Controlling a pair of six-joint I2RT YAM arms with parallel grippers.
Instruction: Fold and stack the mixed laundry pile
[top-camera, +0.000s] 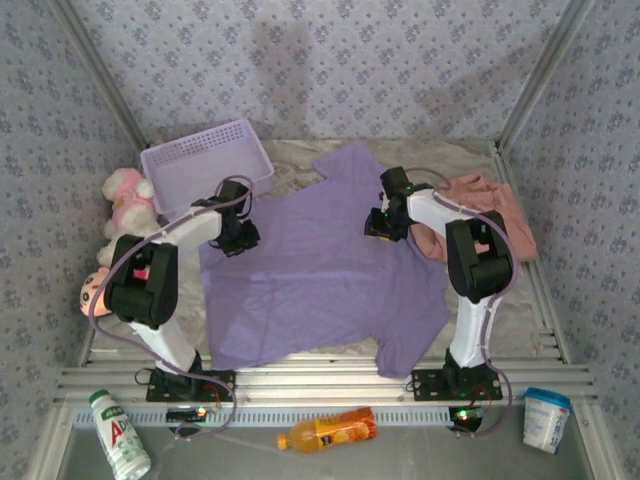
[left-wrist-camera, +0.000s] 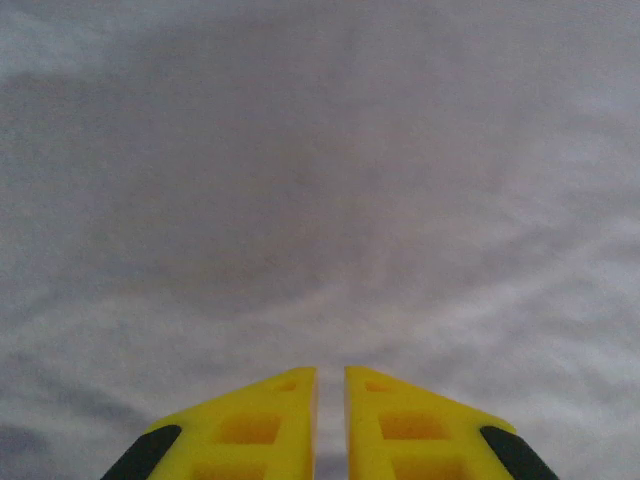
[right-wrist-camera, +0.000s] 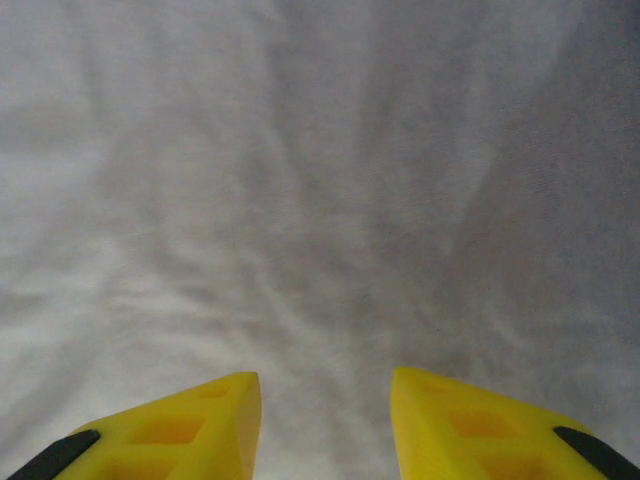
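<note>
A lavender-purple T-shirt lies spread flat in the middle of the table. The salmon-pink garment sits crumpled at the back right, partly behind the right arm. My left gripper is moving just above the shirt's upper left corner. In the left wrist view its yellow fingers stand almost together, with a thin strip of the shirt's cloth in the gap. My right gripper is moving just above the shirt's upper right edge. Its jaws are apart over flat pale cloth, gripping nothing.
A lavender mesh basket stands at the back left, with plush toys beside it along the left wall. Two bottles and a white cup lie on the near ledge in front of the arm bases.
</note>
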